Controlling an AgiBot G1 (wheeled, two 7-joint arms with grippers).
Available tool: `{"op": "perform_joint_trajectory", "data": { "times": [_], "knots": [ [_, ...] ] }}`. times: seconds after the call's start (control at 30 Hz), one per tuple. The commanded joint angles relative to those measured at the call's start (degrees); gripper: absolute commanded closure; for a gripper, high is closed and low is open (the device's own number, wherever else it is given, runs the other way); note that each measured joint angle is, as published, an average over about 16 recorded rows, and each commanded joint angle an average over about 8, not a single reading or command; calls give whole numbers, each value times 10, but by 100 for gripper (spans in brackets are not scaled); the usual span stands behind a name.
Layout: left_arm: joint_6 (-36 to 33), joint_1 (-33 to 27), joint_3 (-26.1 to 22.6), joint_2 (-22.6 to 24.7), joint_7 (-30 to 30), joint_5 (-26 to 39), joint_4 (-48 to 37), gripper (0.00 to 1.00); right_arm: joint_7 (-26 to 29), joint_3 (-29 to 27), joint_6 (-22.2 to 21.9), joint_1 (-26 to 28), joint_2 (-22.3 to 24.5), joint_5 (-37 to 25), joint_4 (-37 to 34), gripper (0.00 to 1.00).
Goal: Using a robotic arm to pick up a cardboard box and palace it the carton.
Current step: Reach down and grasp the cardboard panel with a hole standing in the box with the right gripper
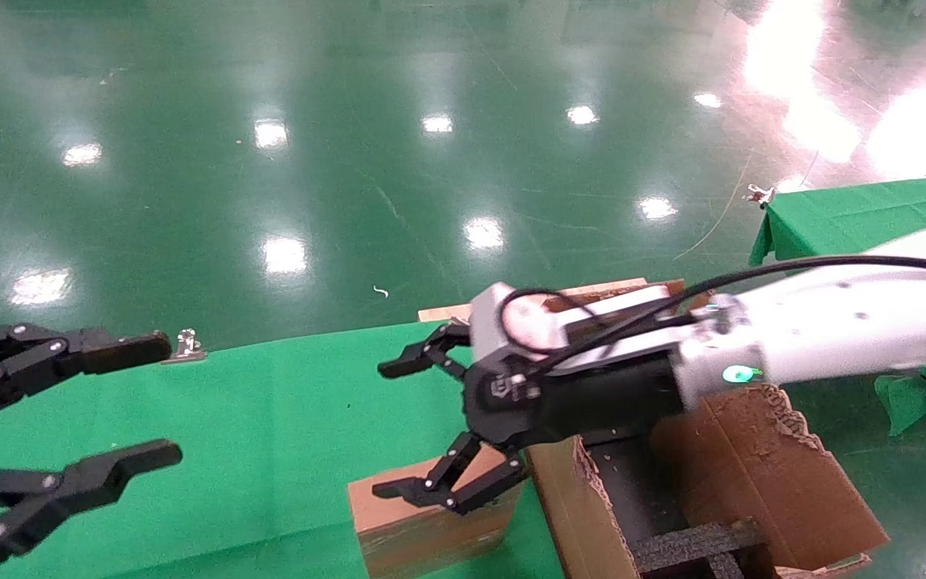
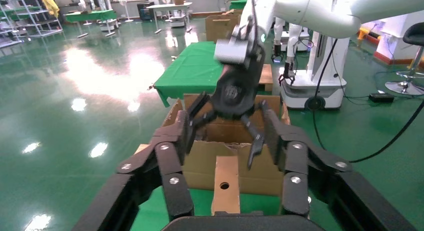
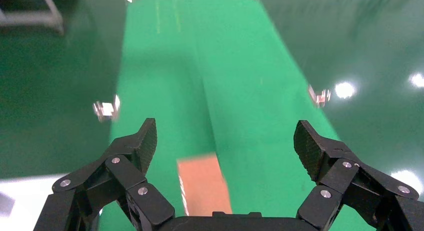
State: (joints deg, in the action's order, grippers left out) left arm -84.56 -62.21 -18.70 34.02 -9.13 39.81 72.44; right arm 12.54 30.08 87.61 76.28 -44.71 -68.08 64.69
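Reaching: the right pincer (image 1: 431, 430) on the white robotic arm (image 1: 833, 330) hung with its jaws spread wide and empty, over the cardboard box (image 1: 423, 523).
Box position: it stood on the green surface (image 1: 254, 418), just beside the carton (image 1: 752, 482) on the robot's left, with nothing gripping it.
Handling: it looked light and fairly stiff — scuffed brown card that would probably dent if squeezed hard; in the left wrist view a round hole (image 2: 224, 185) showed in one narrow face.
Where to hold: judging by its shape, across the two long flat sides, clear of the hole.
Left pincer (image 1: 117, 402): parked well apart at the surface's left end, jaws open, holding nothing.
Surroundings: metal clips (image 1: 186, 346) held the cloth at the far edge; beyond was a glossy green floor (image 1: 350, 121).
In the way: the carton's ragged flap (image 1: 583, 507) rose beside the box, and black foam (image 1: 696, 543) filled part of the inside — the box would likely need lifting over that edge.
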Motion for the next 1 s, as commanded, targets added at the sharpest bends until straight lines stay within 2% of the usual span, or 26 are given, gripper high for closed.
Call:
{"op": "perform_joint_trajectory", "data": {
  "times": [0.03,0.33,0.67,0.7,0.9,0.97,1.0],
  "knots": [
    [0,0,0,0,0,0,0,100,-3,17,5,18,-18,-31,-18,0],
    [0,0,0,0,0,0,0,100,-26,100,28,87,-70,-121,-73,0],
    [0,0,0,0,0,0,0,100,-57,205,28,145,-107,-197,-85,0],
    [0,0,0,0,0,0,0,96,-60,214,28,150,-110,-202,-85,0],
    [0,0,0,0,0,0,0,22,-73,246,25,168,-122,-221,-87,1],
    [0,0,0,0,0,0,0,1,-75,251,24,172,-125,-224,-87,19],
    [0,0,0,0,0,0,0,0,-75,253,24,173,-126,-225,-87,31]
  ]
}}
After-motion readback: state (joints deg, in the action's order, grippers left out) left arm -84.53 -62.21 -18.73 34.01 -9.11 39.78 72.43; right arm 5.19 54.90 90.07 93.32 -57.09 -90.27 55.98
